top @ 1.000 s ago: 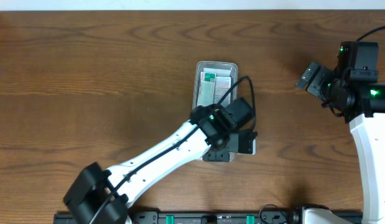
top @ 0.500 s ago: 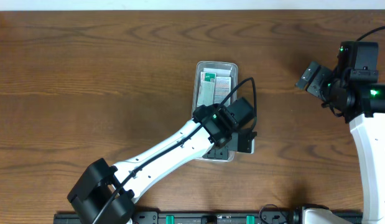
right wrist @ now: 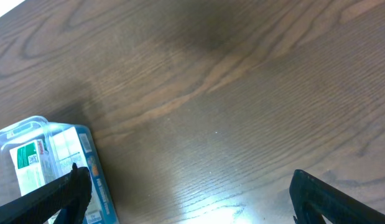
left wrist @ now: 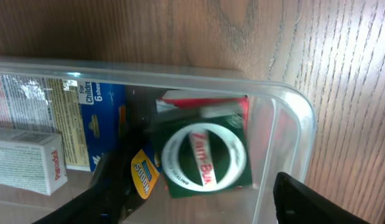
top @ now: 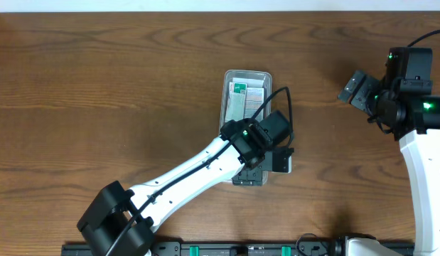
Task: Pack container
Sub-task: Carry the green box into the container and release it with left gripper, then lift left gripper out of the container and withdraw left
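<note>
The clear plastic container point(top: 230, 75) lies lengthwise at the table's middle, with several small boxes inside. My left gripper point(top: 271, 165) hangs over its near end, open and empty. In the left wrist view its fingers point(left wrist: 201, 204) stand wide apart. One is inside the container point(left wrist: 285, 94) and one is outside its wall. A green box with a white ring point(left wrist: 204, 155) lies between them on a red box in the container, slightly blurred. Next to it are a blue box point(left wrist: 99, 121) and a white Panadol box point(left wrist: 30, 165). My right gripper point(top: 356, 88) is open and empty over bare wood at the far right point(right wrist: 189, 193).
The container's far end with a green-and-white box shows in the right wrist view point(right wrist: 30, 155). The brown wooden table point(top: 99, 107) lies around it. A black rail point(top: 241, 249) runs along the table's near edge.
My left gripper has shifted slightly away from the near edge over the container's near end, then held still. The right arm has not moved.
</note>
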Motion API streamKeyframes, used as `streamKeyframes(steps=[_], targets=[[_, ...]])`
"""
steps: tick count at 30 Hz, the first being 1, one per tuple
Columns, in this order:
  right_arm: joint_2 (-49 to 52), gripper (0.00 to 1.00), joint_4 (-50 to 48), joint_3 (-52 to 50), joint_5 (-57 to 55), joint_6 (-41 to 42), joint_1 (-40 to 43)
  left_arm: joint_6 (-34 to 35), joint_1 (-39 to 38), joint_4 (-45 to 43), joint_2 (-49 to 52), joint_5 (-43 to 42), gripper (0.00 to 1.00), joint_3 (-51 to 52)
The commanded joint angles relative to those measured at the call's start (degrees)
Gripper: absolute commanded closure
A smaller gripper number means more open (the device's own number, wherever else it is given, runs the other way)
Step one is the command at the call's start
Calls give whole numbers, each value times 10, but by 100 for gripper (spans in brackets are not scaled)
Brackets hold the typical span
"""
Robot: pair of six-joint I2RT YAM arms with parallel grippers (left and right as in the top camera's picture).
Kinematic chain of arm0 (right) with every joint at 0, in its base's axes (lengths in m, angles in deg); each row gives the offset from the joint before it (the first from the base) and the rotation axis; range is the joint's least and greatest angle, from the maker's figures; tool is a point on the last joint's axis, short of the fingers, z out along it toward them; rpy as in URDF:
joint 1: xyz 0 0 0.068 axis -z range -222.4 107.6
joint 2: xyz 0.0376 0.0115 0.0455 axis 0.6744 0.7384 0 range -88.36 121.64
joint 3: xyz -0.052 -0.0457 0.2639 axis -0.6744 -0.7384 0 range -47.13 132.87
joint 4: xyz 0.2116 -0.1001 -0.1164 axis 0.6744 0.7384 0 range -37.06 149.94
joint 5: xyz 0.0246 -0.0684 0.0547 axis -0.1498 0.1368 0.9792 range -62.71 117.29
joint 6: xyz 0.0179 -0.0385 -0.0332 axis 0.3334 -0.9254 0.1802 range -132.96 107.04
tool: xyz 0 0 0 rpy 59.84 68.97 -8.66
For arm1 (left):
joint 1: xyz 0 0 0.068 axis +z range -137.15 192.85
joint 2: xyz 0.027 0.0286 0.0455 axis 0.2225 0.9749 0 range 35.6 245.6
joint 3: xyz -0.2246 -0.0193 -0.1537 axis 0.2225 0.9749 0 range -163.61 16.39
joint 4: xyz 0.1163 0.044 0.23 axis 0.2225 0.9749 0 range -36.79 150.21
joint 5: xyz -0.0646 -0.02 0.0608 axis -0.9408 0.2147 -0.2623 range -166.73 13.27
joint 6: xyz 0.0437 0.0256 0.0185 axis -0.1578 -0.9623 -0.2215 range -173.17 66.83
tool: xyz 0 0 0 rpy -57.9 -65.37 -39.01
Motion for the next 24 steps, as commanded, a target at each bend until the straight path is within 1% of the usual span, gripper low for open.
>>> streamKeyframes(steps=[1,8,11,14,18,20,24], targets=[[2,1,1,2,-2,-9,2,25,0,3,-19,7,23,-7],[2,1,1,2,-2,-9,2,72,1,18,-89,7,23,-19],[2,1,1,2,-2,-9,2,106,14,46,-143,7,23,-20],[2,1,1,2,-2,-9,2,166,50,77,-200,26,23,-20],[2,1,1,2,-2,-9,2,289,141,108,-280,74,14,-20],[2,1,0,2,-2,-9,2,351,207,114,-319,83,12,-20],[2,1,1,2,-2,-9,2,446,337,117,-372,82,10,-20]])
